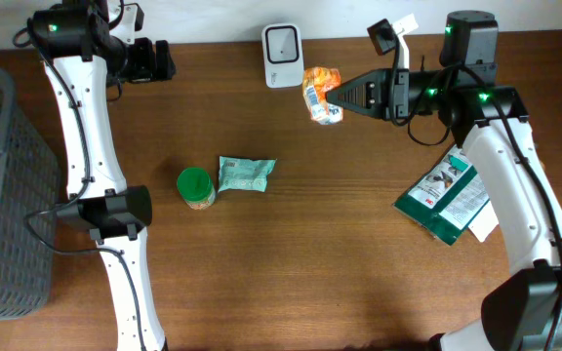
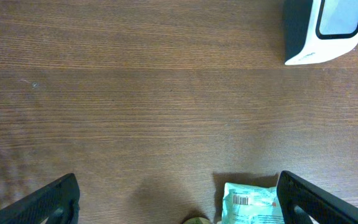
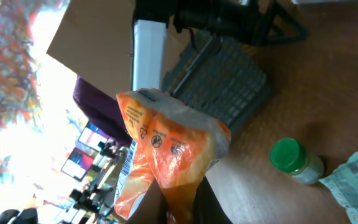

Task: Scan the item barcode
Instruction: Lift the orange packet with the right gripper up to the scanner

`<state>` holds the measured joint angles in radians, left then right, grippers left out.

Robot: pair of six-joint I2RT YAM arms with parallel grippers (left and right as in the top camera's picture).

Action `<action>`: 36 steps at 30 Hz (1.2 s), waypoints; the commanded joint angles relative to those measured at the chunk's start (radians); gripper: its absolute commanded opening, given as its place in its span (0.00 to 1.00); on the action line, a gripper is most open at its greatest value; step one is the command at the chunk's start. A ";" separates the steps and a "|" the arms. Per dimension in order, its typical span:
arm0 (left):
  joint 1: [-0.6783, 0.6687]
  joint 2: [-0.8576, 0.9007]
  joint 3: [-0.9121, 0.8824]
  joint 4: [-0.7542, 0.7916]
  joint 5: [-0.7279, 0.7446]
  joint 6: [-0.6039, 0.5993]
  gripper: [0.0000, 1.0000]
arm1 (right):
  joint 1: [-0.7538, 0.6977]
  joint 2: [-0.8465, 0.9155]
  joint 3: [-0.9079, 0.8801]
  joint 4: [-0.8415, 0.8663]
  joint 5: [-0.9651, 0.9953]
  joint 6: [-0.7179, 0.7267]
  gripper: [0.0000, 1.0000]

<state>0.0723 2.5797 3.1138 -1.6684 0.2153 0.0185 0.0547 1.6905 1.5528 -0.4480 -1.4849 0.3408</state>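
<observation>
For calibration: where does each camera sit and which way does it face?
Overhead: above the table, facing straight down; both arms show, right gripper holding the bag.
Left wrist: faces down at the table; open left gripper frames scanner and packet.
Right wrist: faces sideways toward the basket; the bag fills the foreground.
Shared: overhead and right wrist both show the jar.

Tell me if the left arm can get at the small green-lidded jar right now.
Probably yes. The left gripper is open and empty, and only bare wooden table lies between it and the small green-lidded jar. The teal snack packet lies right beside the jar, so a grasp from that side could be tight.
</observation>
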 commanded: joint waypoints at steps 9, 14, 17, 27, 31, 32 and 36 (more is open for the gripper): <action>0.001 0.006 0.016 -0.002 -0.003 0.005 0.99 | 0.006 -0.017 0.003 -0.219 0.146 -0.185 0.04; 0.001 0.006 0.016 -0.002 -0.003 0.005 0.99 | 0.032 -0.017 0.003 -0.370 0.437 -0.194 0.04; 0.001 0.006 0.016 -0.002 -0.003 0.005 0.99 | 0.051 -0.017 0.003 -0.445 0.637 -0.160 0.04; 0.001 0.006 0.016 -0.002 -0.003 0.005 0.99 | 0.078 0.039 0.380 -0.669 1.197 -0.127 0.04; 0.001 0.006 0.016 -0.002 -0.003 0.005 0.99 | 0.132 0.158 0.628 -0.723 1.416 -0.177 0.04; 0.001 0.006 0.016 -0.002 -0.003 0.005 0.99 | 0.154 0.192 0.670 -0.715 1.495 -0.189 0.04; 0.001 0.006 0.016 -0.002 -0.003 0.005 0.99 | 0.260 0.311 0.717 -0.572 1.842 -0.330 0.04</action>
<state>0.0727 2.5797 3.1138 -1.6684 0.2153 0.0185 0.2382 1.9026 2.2490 -1.0958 0.0055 0.1425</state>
